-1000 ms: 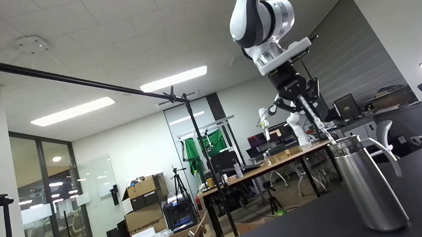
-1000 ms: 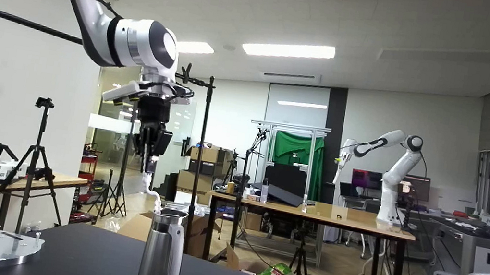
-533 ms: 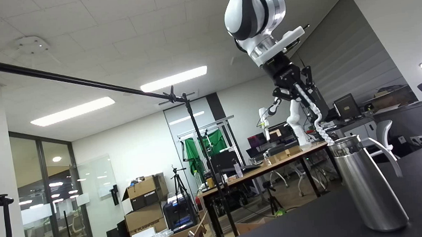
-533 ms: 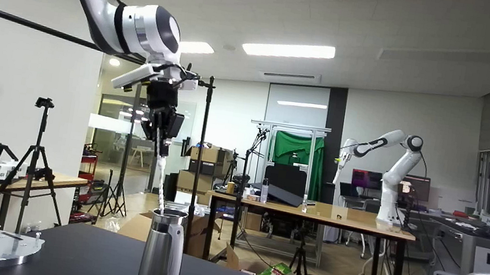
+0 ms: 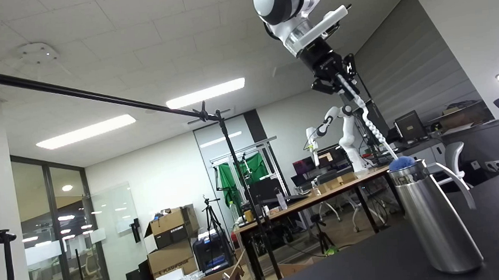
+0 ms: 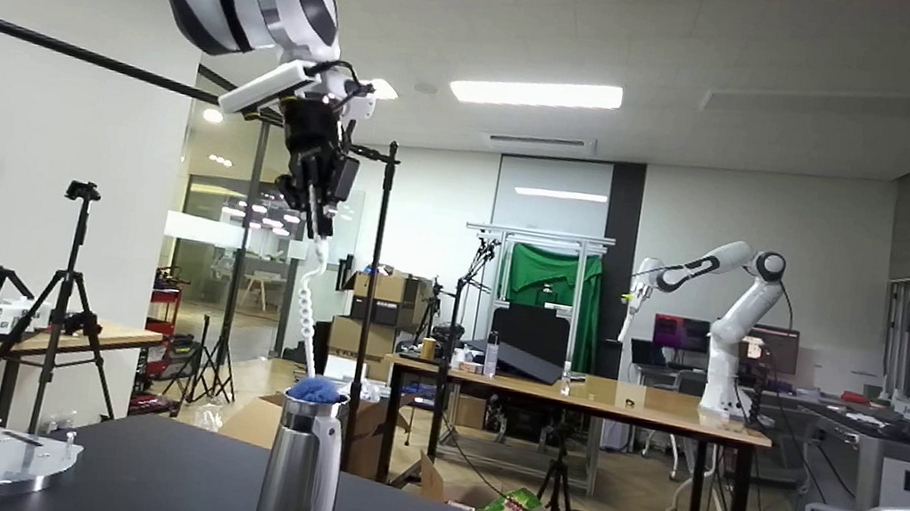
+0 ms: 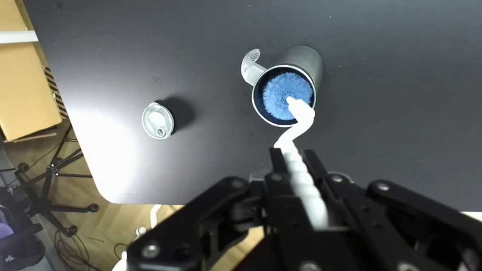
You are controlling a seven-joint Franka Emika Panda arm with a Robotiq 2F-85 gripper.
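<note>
Wrist view: pinching white handle [image 7: 299, 171] in almost closed gripper [image 7: 295, 152], with blue brush head [image 7: 280, 90] partly inside steel jug [image 7: 310, 62] and grey lid [image 7: 158, 119] on black table [image 7: 211, 150].

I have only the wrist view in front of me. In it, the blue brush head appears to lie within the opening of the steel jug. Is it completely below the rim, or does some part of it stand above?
Observer: Not completely: in both exterior views the blue brush head partly sticks out of the steel jug at the top.
Operator: I thank you. From my picture I also cannot judge the angle of the hand. Is it vertical, or does it lean?
Observer: It leans: in an exterior view the hand slants, whereas the steel jug stands upright.
</note>
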